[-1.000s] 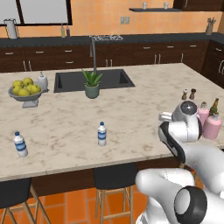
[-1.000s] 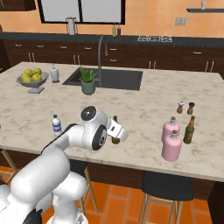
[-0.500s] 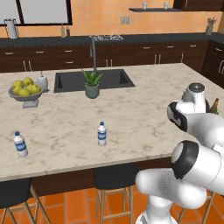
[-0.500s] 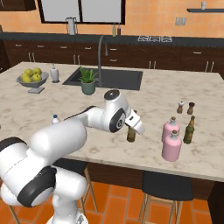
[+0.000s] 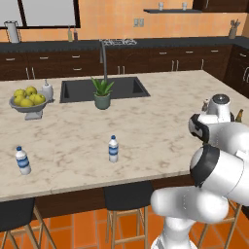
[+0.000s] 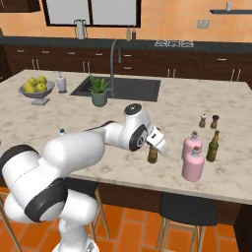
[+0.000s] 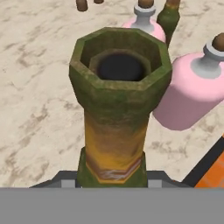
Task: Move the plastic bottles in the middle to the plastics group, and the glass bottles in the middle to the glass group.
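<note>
My gripper (image 6: 154, 147) is shut on a slim dark green-brown beer bottle (image 6: 152, 156), held upright low over the counter's right part. In the hand view its open mouth (image 7: 120, 65) faces the camera, with the neck rising from between my gripper's (image 7: 113, 177) jaws. Just right of it stand two squat pink bottles (image 6: 193, 165) (image 7: 197, 92) with brown stoppers and another dark beer bottle (image 6: 212, 146). A small clear water bottle (image 5: 113, 149) with a blue label stands mid-counter. A like one (image 5: 22, 160) stands at the far left.
Two tiny shakers (image 6: 208, 120) stand behind the pink bottles. A potted plant (image 5: 102, 93) and the sink (image 5: 104, 89) with its faucet lie at the back middle. A bowl of yellow-green fruit and a white pump bottle (image 5: 46, 90) are back left. Stools sit under the near edge.
The arm has swung to the right across the counter with the beer bottle in its grip, bringing it close beside the pink bottles. The water bottles have not moved.
</note>
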